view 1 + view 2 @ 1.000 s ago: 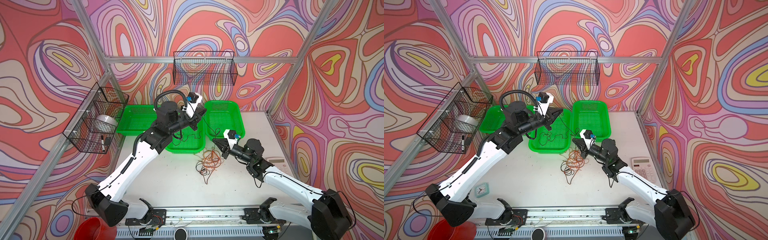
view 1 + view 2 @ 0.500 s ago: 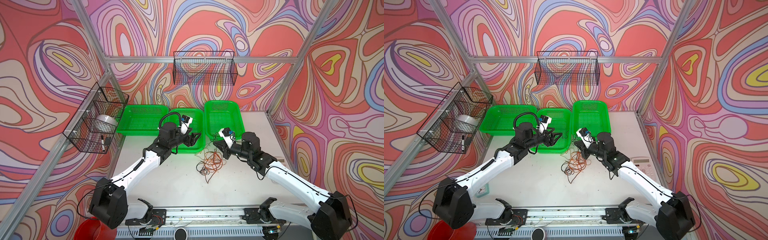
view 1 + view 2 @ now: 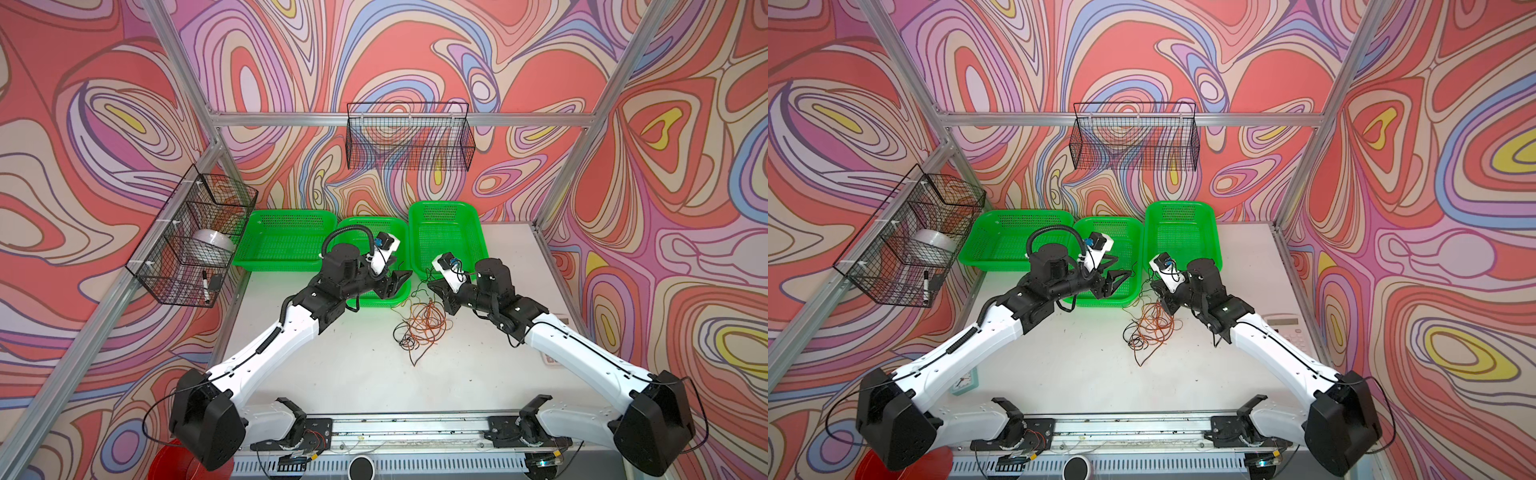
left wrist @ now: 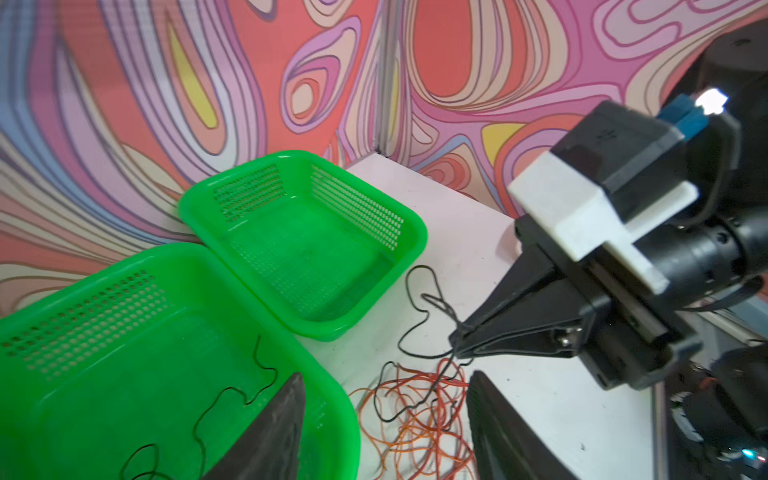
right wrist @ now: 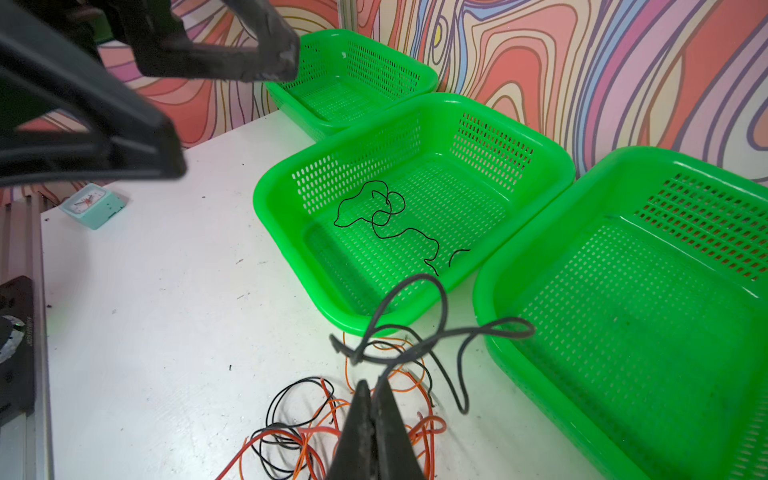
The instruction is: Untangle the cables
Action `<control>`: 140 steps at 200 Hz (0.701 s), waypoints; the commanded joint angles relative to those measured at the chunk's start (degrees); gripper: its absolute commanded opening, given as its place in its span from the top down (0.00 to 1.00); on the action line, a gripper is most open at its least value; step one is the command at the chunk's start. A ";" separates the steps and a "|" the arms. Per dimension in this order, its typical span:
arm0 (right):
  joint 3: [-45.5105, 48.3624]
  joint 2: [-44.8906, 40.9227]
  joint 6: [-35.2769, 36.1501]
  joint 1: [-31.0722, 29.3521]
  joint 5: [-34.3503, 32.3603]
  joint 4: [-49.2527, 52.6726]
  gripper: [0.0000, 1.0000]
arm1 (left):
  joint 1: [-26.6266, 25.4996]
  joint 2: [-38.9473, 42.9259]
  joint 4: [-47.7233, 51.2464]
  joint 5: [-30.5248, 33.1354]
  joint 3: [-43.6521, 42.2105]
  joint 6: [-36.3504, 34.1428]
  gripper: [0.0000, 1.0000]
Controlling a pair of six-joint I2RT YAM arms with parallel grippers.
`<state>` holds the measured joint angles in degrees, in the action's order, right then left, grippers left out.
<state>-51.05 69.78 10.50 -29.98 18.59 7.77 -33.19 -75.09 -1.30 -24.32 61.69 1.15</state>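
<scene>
White bench [image 3: 353, 374], bare but for three green baskets, a clock, a calculator and the wires near its middle. Top views: the left gripper [image 3: 401, 279], a second ago closed and raised high over the middle basket [image 3: 374, 302], now hangs lower, above that basket's front right corner. Its fingers are spread with nothing between them. The right gripper [image 3: 434, 286] has barely shifted and hangs over the cables [image 3: 424, 328]. This heap lies between the bench's centre and its back edge, just in front of the basket. Its long axis runs from back edge to front edge, and one tail points at the front edge. Left wrist view: the right gripper's fingers are pressed together on the pinched black cable [image 4: 419, 299], which is lifted in loops off the orange and red strands. A loose black cable [image 4: 226, 389] lies on the basket floor. Right wrist view: the loose black cable [image 5: 399, 235] curls roughly diagonally across the basket floor, with no clear heading. Cannot tell whether it joins the pinched one. Judgement: a black length has just been dropped into the basket. The orange and red strands look still interlaced.
</scene>
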 commanded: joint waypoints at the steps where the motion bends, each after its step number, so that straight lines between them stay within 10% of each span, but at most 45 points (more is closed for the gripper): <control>1: -1.05 0.22 2.68 -0.08 -1.92 0.12 1.00 | -0.35 -2.66 2.07 -4.43 3.57 4.94 0.36; 140: -0.72 1.14 6.00 -0.11 -3.91 -2.25 1.00 | -2.57 -15.26 6.10 -6.92 12.22 19.06 0.49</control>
<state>-51.05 70.35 15.40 -30.00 15.40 6.11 -35.11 -89.08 4.60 -30.06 72.07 17.26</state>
